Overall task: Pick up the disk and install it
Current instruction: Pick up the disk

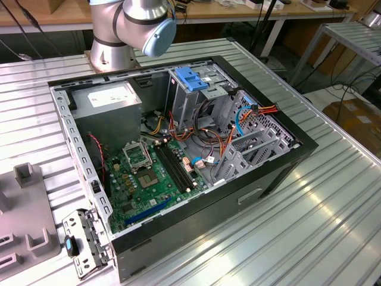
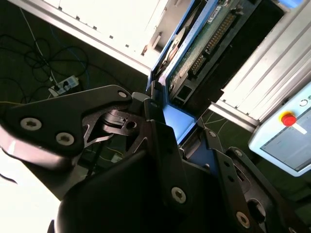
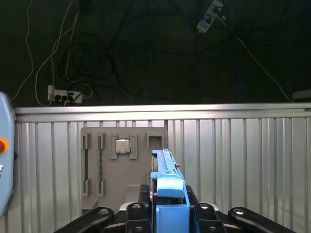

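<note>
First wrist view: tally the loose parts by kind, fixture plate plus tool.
disk: 1, held in the tool
processor chip: 1, on the grey fixture plate
green memory stick: 1, in a plate slot
Total: 3

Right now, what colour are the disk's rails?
Blue; the disk shows best in first wrist view.

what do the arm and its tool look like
The arm has rounded silver-grey joints with a light-blue end cap. The tool is matt black, built of flat linked bars dotted with silver screw heads.
</note>
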You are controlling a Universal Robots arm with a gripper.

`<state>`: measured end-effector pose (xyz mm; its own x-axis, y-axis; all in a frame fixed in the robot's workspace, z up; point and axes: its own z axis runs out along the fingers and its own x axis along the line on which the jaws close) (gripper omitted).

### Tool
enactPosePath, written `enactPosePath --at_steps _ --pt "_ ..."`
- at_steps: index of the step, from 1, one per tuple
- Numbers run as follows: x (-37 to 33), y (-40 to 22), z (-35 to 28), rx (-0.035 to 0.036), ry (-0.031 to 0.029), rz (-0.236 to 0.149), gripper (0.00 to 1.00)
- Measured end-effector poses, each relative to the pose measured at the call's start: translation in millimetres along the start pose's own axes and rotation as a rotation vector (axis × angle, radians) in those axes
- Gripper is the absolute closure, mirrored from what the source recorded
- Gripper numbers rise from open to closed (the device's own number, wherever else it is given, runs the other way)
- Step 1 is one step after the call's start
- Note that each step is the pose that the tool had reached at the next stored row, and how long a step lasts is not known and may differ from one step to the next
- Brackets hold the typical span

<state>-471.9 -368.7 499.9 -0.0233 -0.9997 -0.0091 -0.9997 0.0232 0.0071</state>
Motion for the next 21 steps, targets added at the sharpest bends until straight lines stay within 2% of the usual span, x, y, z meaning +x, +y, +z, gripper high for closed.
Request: enactPosePath --at_steps 4,6,14,21 --pt "-0.1 0.1 -7.6 -0.0002 0.0 0.0 0.63" --pt "-0.1 0.1 -13.8 -0.0005 0.0 0.0 0.63" --pt "-0.1 -0.3 -14.6 -0.0002 -0.0002 0.0 0.63" --pt "-0.3 -7.5 -14.7 -0.0004 -0.0001 0.0 0.63"
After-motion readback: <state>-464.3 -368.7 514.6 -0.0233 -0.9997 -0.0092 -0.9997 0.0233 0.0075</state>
